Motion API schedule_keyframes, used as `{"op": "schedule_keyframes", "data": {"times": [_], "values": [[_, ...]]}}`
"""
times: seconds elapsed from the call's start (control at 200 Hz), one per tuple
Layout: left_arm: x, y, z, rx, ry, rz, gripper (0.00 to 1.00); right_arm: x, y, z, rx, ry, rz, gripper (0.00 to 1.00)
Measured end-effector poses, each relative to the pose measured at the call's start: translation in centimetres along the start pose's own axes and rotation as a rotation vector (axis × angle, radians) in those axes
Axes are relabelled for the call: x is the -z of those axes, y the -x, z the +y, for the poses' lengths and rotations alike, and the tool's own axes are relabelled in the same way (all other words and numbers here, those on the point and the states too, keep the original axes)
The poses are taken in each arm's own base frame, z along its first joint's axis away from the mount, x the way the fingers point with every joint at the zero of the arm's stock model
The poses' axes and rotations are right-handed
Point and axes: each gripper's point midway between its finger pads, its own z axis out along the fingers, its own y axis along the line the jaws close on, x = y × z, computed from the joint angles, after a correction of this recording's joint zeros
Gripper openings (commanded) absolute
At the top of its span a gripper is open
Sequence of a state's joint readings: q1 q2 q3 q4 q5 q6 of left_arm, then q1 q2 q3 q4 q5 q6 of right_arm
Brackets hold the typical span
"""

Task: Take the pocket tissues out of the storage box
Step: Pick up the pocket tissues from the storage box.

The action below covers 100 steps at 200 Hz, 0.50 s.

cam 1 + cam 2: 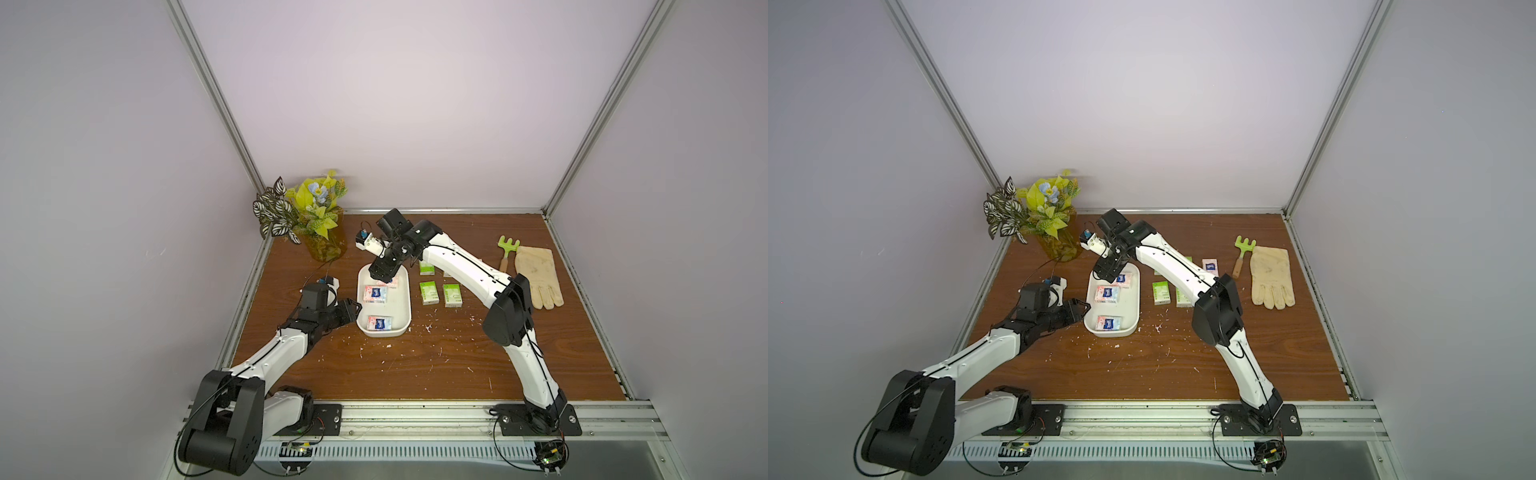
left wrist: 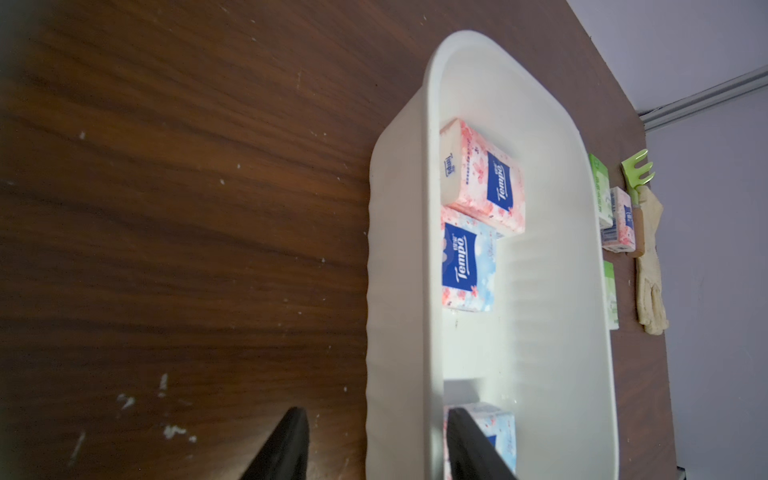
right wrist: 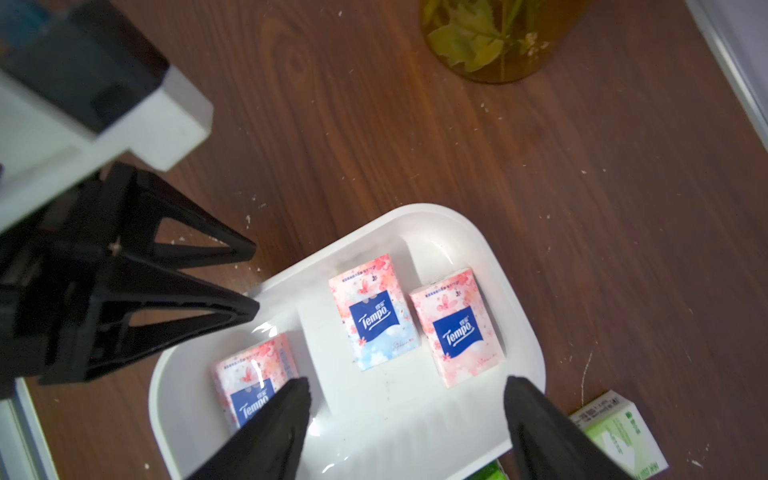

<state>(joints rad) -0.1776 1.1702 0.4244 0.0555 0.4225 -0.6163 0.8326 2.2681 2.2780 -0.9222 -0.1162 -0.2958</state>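
Storage box: the white rounded storage box (image 1: 404,309) is sitting on the wooden table (image 1: 436,365), left of centre.
Packets inside: three pink packets (image 3: 456,327) with dark blue labels are lying flat in it.
Packets outside: green packets (image 1: 429,292) and one pink-and-blue packet (image 1: 1210,265) are resting on the wood just right of the box.
Left gripper: the left gripper (image 2: 376,446) is straddling the box's near-left wall, fingers partly apart, one inside and one outside; whether they are pressing it I cannot tell.
Right gripper: the right gripper (image 3: 407,419) is hanging over the box's far end, fingers spread, gripping nothing.
Room: lilac walls are enclosing the scuffed, white-flecked table; a vase of leaves (image 1: 324,245), a green rake (image 1: 508,249) and a pale glove (image 1: 538,276) are lying about.
Hidden: the right arm is covering some green packets.
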Motion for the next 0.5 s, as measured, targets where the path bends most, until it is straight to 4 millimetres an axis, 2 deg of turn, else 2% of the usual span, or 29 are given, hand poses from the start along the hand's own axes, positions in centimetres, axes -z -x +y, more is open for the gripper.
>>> {"op": "schedule_keyframes", "data": {"times": [0.195, 0.5], "values": [[0.0, 0.0, -0.1, -0.001, -0.004, 0.002, 0.39, -2.6, -1.5, 1.9, 0.086, 0.041, 0.070, 0.79], [0.0, 0.0, -0.3, -0.002, -0.014, 0.004, 0.34, -5.3, -2.8, 3.1, 0.167, 0.062, 0.126, 0.81]]}}
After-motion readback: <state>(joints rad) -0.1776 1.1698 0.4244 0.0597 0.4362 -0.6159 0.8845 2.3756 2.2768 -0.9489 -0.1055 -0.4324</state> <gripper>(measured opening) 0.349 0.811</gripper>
